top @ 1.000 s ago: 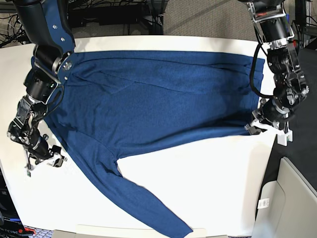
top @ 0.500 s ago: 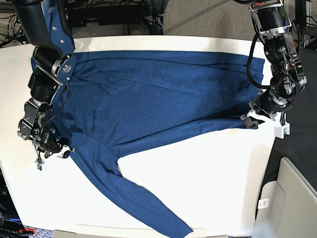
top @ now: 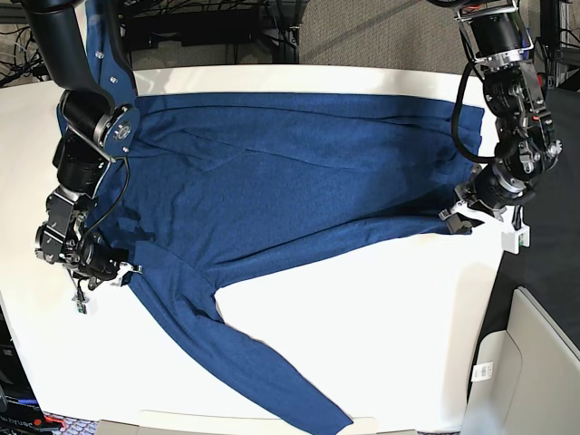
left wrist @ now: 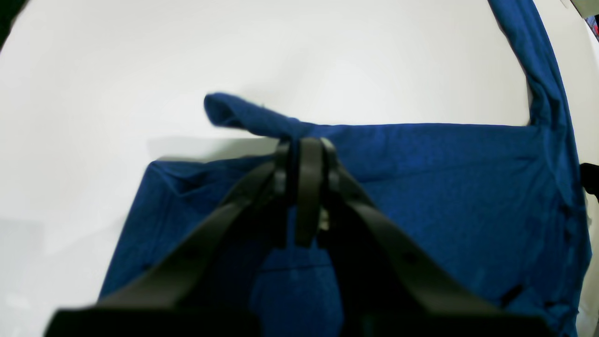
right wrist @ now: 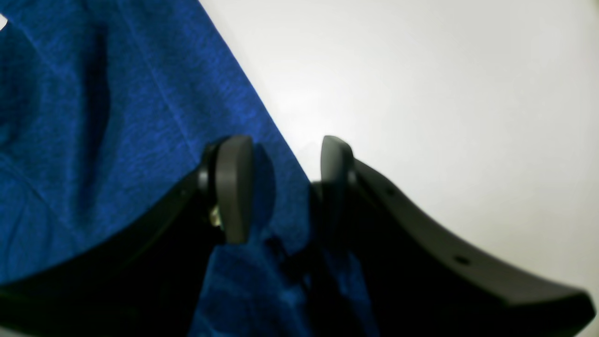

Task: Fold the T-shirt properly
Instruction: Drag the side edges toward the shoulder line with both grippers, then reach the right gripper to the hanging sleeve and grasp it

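The dark blue shirt lies spread across the white table, with one long sleeve trailing toward the front edge. On the right of the base view, my left gripper is shut on the shirt's lower corner. The left wrist view shows that gripper pinching a raised fold of the cloth. My right gripper is at the shirt's left edge, by the sleeve's root. Seen from the right wrist, it stands open, straddling the edge of the cloth, one finger over the fabric.
A pale bin stands off the table at the lower right, beyond a dark gap. Cables and equipment run behind the table's far edge. Bare white tabletop lies beside the right gripper.
My right gripper has moved in from the bare table onto the shirt's left edge, still open. The left gripper drew the pinched corner slightly inward, then held still.
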Controlling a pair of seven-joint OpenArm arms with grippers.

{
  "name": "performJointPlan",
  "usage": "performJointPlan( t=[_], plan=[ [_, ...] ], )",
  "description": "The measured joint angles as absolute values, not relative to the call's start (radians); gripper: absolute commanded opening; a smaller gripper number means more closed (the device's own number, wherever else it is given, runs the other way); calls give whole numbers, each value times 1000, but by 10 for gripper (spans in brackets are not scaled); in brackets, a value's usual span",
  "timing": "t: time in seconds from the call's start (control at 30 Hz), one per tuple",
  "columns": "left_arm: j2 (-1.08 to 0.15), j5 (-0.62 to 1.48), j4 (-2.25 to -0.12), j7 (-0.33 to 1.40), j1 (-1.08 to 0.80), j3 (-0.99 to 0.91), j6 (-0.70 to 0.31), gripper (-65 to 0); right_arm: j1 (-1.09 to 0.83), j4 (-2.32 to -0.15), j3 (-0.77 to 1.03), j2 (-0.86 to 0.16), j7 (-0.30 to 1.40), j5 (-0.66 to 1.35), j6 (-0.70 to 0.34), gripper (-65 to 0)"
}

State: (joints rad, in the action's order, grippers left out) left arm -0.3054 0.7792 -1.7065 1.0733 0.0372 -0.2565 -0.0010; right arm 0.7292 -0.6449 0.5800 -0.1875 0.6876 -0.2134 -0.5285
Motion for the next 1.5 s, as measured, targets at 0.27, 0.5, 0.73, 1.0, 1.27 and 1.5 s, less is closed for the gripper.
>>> performJointPlan(
  t=[0.27,0.5,0.73,1.0,1.27,1.5],
  plan=[
    [-283,778,-1707,1073,36,-257,-1,-650,728,-651,582,-172,732,-212,-690,-645],
    [-285,777,-1707,1074,36,-261,-1,-650,604,-852,583,-146,854,0,-702,-645],
    [-288,778,-1772,1073,-7,-291,-1,-650,393,-1156,587,-206,1056,295,-691,-645],
    [-286,780,-1837,1074,-94,-315,-4,-650,211,-1333,583,-313,1123,668,-688,-645],
    [-290,785,-1924,1074,-167,-324,-4,-650,76,-1411,671,-327,1175,831,-693,-645],
    [-291,785,-1924,1074,-219,-324,-4,-649,23,-1471,705,-326,1189,864,-693,-645]
  ],
)
